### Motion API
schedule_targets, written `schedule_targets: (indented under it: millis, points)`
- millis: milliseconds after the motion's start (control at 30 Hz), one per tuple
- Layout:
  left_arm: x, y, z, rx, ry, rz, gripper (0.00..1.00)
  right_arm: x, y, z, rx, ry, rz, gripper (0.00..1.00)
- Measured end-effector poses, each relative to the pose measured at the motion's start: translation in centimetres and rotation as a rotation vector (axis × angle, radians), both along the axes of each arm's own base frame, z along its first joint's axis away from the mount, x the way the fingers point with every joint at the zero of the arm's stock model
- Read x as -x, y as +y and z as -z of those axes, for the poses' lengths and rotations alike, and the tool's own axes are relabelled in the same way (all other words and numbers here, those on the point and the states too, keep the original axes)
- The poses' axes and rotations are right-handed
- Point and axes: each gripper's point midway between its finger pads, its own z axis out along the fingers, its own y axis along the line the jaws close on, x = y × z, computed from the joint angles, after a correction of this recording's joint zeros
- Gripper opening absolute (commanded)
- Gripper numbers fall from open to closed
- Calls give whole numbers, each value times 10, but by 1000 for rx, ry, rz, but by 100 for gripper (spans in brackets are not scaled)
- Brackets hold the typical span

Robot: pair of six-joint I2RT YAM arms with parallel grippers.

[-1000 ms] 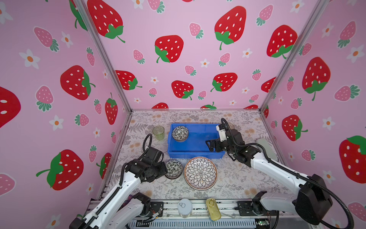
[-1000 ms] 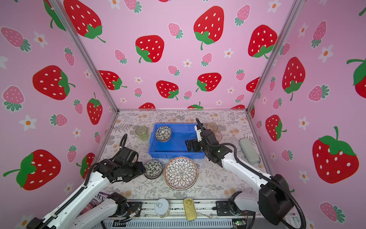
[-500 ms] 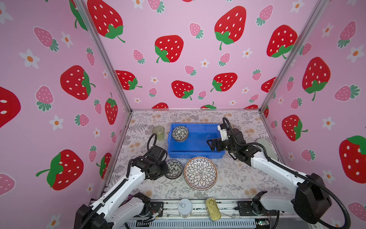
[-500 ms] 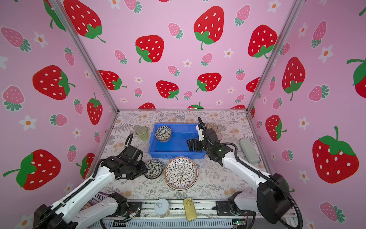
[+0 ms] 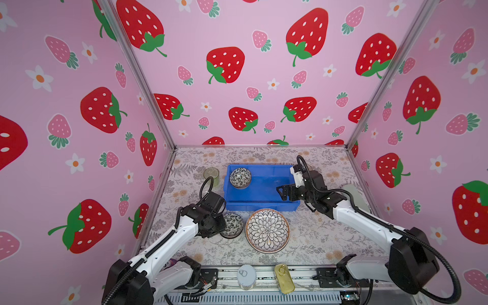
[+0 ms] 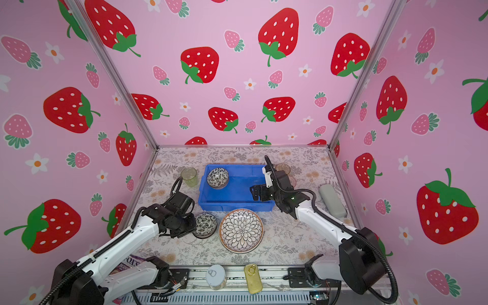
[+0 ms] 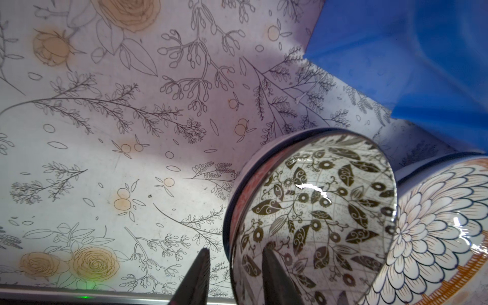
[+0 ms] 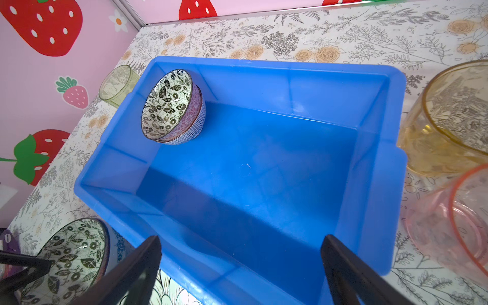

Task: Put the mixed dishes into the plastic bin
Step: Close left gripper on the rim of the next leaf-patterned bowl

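Tins, two, stand nearest: silver round tin, gold oval tin. Two nested floral bowls sit just beside one petal plate; left gripper straddles the bowls' rims, half-closed, not pinching. Blue bin lies long axis left-right, floor mostly bare — two nested bowls tilt in its far left corner. Right gripper gapes empty over its near right corner. Three tumblers flank it — green tumbler left, amber tumbler and pink tumbler right.

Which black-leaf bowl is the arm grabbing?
The top bowl of the two beside the petal plate; the left gripper straddles its rim. The other black-leaf bowl sits in the blue bin.
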Motion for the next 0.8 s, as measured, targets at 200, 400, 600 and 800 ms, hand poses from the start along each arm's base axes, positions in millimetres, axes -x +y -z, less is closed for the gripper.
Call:
schedule_targets:
  millis: [200,400,600,800]
  points:
    - [-1,0,1,-4,2,6,29,-1,-1,1,-2,5,-2,96]
    - [-2,0,0,-9,-5,8,26,-1,0,3,-4,11,-9,96]
    - [-2,0,2,-16,4,15,24,-1,0,3,-6,12,-12,96]
    - [-3,0,2,-20,7,17,20,-1,0,2,-10,13,-14,95]
